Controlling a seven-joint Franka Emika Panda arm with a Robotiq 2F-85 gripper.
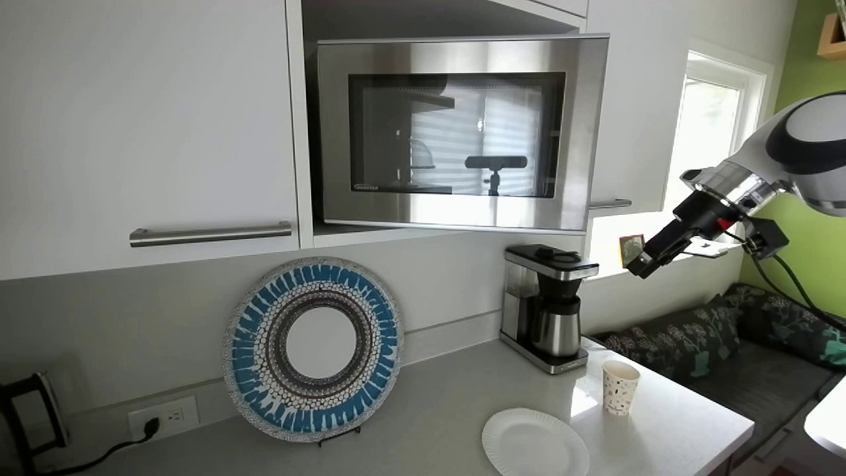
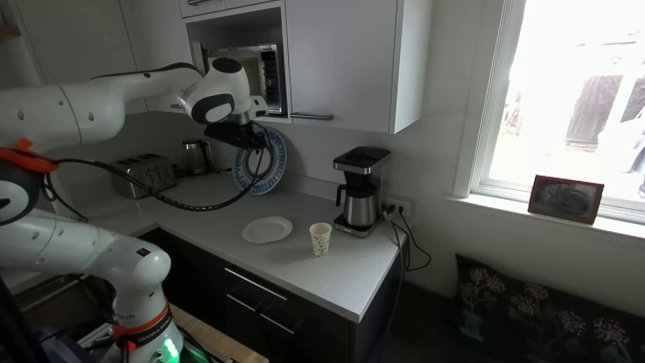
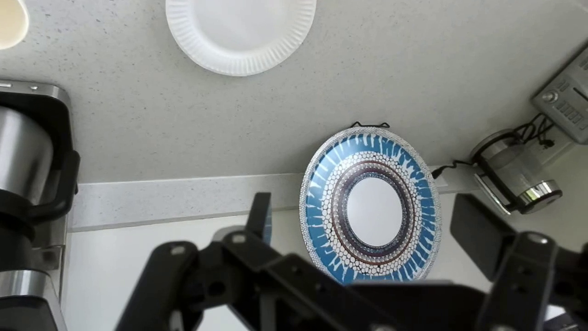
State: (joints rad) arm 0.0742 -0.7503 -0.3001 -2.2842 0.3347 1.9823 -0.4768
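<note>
"So, big to small, with the mirror [image 3: 372,204] as our mark?"

"First the tabletop [image 1: 429,416], spreading out below the mirror: smooth, pale, finely speckled. Above the mirror is the microwave [image 1: 462,135]; its door stands ajar, which is why that flat panel of dark glass and steel juts forward."

"And the mirror itself?"

"Upright on the tabletop, probably for display: a disc with a plain centre, mosaic rings and blue-and-white rays."

"The coffee maker [image 1: 555,324]?"

"Right of the mirror in both exterior views, set well back, perhaps to save room; boxy, black and steel."

"What about the plate [image 3: 241,32]?"

"Out in front of the mirror, lying flat on its base; round, white, fluted, paper by the look."

"Is the gripper [image 3: 367,223] grasping anything?"

"No, released: its dark, blocky fingers stand wide apart. It hangs in the air, touching nothing; in the wrist view the mirror shows between the fingers, well beyond them."

"And smaller?"

"The cup [image 1: 620,388], farther from the mirror than the plate, upright on its narrow end; tapered, spotted, papery. Last, a thin black stand [image 3: 370,124] under the mirror, presumably to keep it from slipping."
</note>
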